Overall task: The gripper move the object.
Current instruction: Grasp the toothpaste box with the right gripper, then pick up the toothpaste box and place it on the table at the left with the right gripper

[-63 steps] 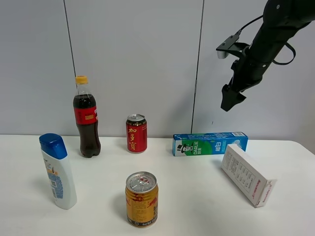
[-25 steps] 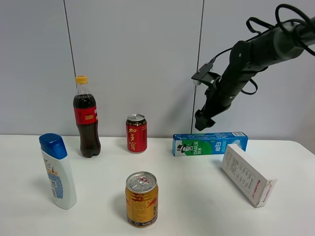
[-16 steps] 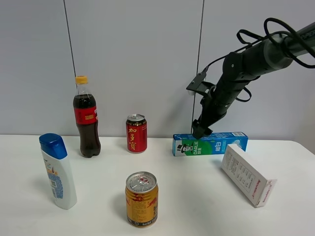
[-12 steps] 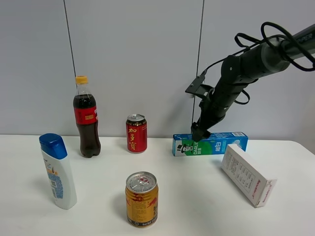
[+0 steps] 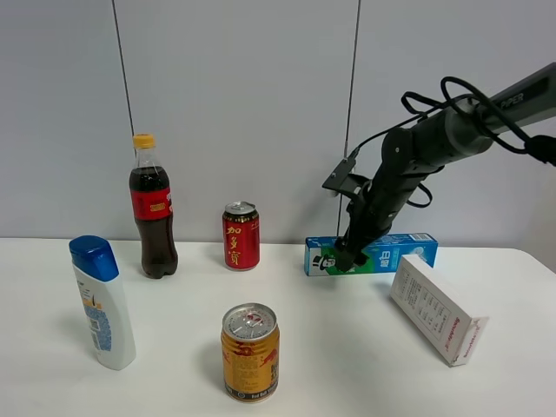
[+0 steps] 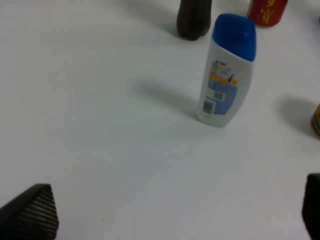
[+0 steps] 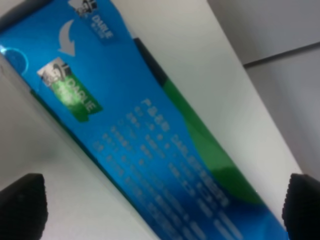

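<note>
The blue and green DARLIE toothpaste box (image 5: 395, 253) lies on its long side at the back right of the white table. My right gripper (image 5: 345, 257) is down at the box's left part, over the printed face. In the right wrist view the box (image 7: 150, 125) fills the picture and the two black fingertips (image 7: 20, 210) stand wide apart at either side of it, so the right gripper (image 7: 160, 210) is open. My left gripper (image 6: 170, 212) is open and empty above bare table; it does not show in the exterior high view.
A white box with red print (image 5: 434, 308) leans just right of and in front of the toothpaste box. A red can (image 5: 241, 236), cola bottle (image 5: 153, 210), shampoo bottle (image 5: 102, 304) and gold can (image 5: 250, 351) stand to the left. The shampoo bottle (image 6: 227, 70) faces the left wrist.
My right arm has come down and to the left from high above the table to the left part of the toothpaste box. The objects on the table have not moved.
</note>
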Robot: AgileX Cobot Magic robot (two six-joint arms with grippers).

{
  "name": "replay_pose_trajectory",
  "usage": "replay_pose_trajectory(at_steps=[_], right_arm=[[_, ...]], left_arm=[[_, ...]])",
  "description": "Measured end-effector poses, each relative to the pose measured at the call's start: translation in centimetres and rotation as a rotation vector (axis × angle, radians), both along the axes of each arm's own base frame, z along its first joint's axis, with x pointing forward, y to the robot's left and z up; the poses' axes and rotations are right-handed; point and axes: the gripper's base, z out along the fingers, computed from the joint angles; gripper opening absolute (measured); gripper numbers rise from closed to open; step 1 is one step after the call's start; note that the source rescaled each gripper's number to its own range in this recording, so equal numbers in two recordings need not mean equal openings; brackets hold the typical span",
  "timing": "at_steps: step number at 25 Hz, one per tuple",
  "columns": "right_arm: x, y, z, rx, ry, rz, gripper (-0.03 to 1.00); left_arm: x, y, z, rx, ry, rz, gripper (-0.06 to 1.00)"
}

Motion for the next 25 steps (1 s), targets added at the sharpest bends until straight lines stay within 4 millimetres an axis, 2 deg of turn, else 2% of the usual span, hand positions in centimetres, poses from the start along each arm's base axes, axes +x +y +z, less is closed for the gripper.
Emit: replay_pose_trajectory(at_steps=[6, 9, 12, 14, 17, 20, 25], right_arm=[[0.3, 0.1, -1.1, 0.006, -0.018, 0.000, 0.91], [0.4, 0.1, -1.7, 0.007, -0.022, 0.000, 0.85], [0.4, 0.1, -1.9, 0.003, -0.013, 0.002, 0.65], [0.4, 0.1, -1.9, 0.005, -0.013, 0.000, 0.42], [0.4, 0.1, -1.9, 0.023, -0.008, -0.027, 0.14], [0.5, 0.1, -1.9, 0.050, -0.003, -0.067, 0.08], [0.5, 0.0, -1.6, 0.047, -0.009, -0.085, 0.07]], left_arm=[[0.0, 0.0, 0.0, 0.000, 0.000, 0.000, 1.00], [0.0, 0.0, 0.0, 0.000, 0.000, 0.000, 1.00], [0.0, 0.0, 0.0, 0.000, 0.000, 0.000, 1.00], [0.0, 0.0, 0.0, 0.000, 0.000, 0.000, 1.00], [0.0, 0.0, 0.0, 0.000, 0.000, 0.000, 1.00], [0.0, 0.0, 0.0, 0.000, 0.000, 0.000, 1.00], [0.0, 0.0, 0.0, 0.000, 0.000, 0.000, 1.00]])
